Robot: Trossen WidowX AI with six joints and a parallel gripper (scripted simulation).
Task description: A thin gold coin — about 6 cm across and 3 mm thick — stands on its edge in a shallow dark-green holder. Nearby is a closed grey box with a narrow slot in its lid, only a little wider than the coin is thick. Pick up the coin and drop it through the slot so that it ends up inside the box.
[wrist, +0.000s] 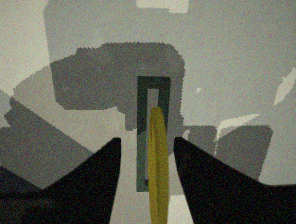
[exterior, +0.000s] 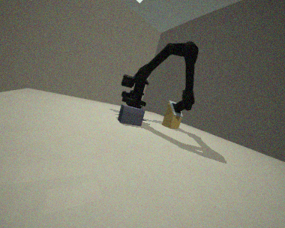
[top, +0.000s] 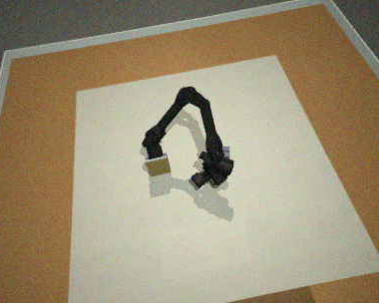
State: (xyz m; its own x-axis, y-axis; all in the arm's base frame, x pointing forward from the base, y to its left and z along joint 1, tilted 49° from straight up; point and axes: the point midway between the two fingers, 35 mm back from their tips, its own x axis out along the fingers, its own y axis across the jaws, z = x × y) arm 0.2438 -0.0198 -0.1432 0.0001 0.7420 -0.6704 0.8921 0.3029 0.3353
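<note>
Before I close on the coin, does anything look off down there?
Nothing damaged or toppled: the coin stands edge-on in its holder, lined up with it. One oddity: it is off-centre in the open gripper, much nearer the finger on the wrist view's right.
</note>
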